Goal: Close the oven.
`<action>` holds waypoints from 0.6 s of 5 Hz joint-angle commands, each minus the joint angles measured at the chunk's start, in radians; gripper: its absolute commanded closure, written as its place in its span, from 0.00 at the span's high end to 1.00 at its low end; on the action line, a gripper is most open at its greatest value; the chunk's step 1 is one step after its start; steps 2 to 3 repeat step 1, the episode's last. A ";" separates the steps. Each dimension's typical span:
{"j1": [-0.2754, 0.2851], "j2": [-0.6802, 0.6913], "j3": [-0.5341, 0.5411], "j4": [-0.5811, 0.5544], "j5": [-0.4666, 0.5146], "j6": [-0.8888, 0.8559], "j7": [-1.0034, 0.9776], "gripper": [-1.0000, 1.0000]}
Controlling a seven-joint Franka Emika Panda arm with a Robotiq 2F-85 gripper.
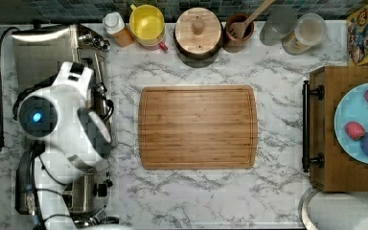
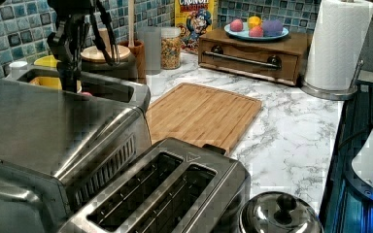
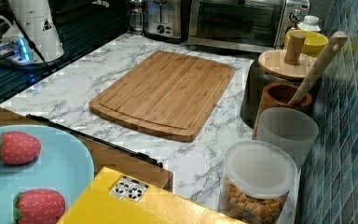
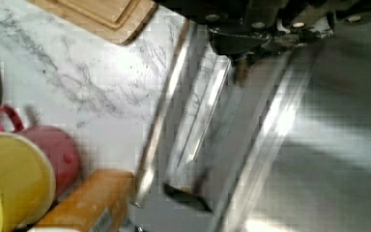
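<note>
The oven [image 1: 38,52] is a boxy steel toaster oven at the top view's left edge, and my white arm [image 1: 67,120] reaches over it. In the right view the oven [image 3: 235,21] shows its glass door standing upright against its front. In the left view my gripper [image 2: 70,77] hangs straight down onto the front top edge of the oven [image 2: 53,126], at the long bar handle [image 2: 102,87]. The wrist view shows my gripper [image 4: 241,63] right at the bright metal handle [image 4: 193,111], beside the oven's steel top [image 4: 328,145].
A two-slot toaster [image 2: 165,189] stands right beside the oven, with a steel pot lid [image 2: 279,213] past it. A wooden cutting board [image 1: 198,126] lies mid-counter. A yellow cup [image 1: 147,23], bottle [image 1: 117,28] and jars line the back wall. A wooden drawer box [image 1: 330,182] sits at the top view's right.
</note>
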State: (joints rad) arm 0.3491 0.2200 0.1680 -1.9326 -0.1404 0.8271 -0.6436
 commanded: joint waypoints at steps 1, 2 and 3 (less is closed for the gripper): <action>0.094 -0.240 -0.053 -0.069 -0.168 0.031 0.328 0.00; 0.094 -0.240 -0.053 -0.069 -0.168 0.031 0.328 0.00; 0.094 -0.240 -0.053 -0.069 -0.168 0.031 0.328 0.00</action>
